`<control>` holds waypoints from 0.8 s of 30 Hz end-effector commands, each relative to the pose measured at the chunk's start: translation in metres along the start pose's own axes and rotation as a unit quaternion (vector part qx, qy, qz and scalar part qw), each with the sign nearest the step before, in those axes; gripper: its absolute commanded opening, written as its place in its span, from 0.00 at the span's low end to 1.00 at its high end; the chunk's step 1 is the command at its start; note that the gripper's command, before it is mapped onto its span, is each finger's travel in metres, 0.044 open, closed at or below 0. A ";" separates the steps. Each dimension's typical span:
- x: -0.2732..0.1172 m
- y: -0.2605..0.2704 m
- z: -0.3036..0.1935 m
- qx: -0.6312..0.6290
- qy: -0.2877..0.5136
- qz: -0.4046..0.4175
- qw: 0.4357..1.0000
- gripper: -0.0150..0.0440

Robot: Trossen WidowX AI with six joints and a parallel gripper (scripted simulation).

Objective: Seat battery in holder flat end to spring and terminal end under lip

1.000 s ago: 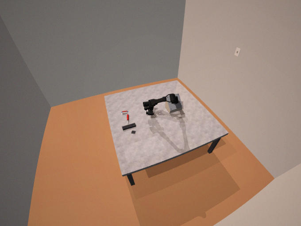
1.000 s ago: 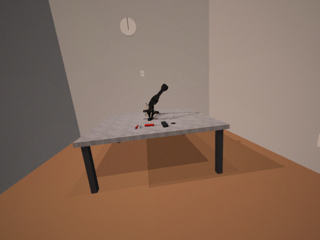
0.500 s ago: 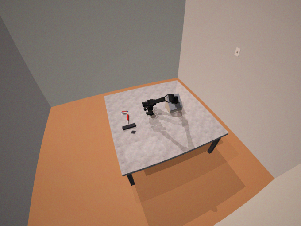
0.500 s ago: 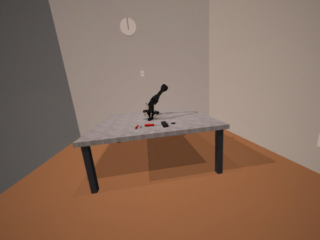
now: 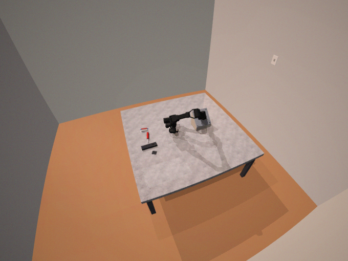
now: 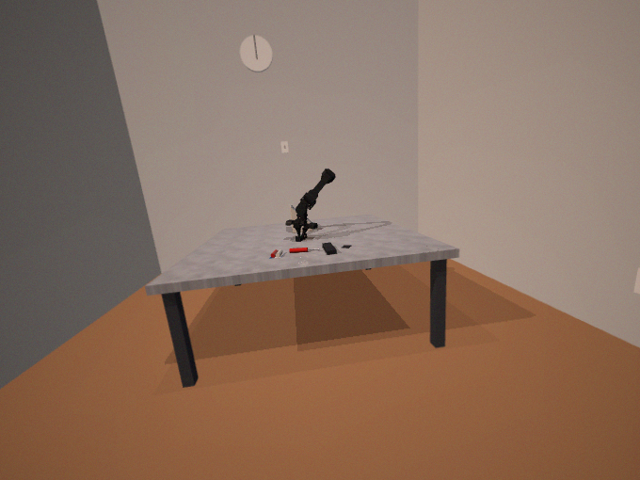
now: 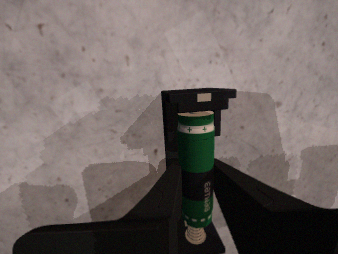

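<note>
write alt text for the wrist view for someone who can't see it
The hand grips a green battery lying lengthwise in a black holder on a mottled grey table. The battery's near end meets a coil spring; its far, plus-marked end points toward the holder's overhanging lip.

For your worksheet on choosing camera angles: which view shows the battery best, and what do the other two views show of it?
The wrist view: the green battery is seen close up, gripped by the gripper, lined up in the black holder with the spring at its near end. In the top and exterior views the arm is small and distant; the battery cannot be made out.
</note>
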State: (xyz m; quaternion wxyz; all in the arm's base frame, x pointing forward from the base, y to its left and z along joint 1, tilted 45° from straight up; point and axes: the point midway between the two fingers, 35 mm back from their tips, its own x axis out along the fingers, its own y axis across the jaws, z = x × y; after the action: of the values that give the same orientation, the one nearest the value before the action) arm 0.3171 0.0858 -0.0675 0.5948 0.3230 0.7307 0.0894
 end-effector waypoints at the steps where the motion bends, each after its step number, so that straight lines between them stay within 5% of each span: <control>1: 0.000 0.001 0.002 0.000 0.004 0.002 1.000 0.36; 17: 0.000 0.001 0.007 -0.001 0.003 0.000 1.000 0.36; 21: 0.000 0.001 0.007 -0.001 0.003 0.000 1.000 0.53; 24: -0.001 0.001 0.007 -0.001 0.003 0.000 1.000 0.53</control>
State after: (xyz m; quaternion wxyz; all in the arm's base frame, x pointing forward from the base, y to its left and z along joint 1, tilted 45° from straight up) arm 0.3232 0.0849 -0.0690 0.5919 0.3228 0.7332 0.0890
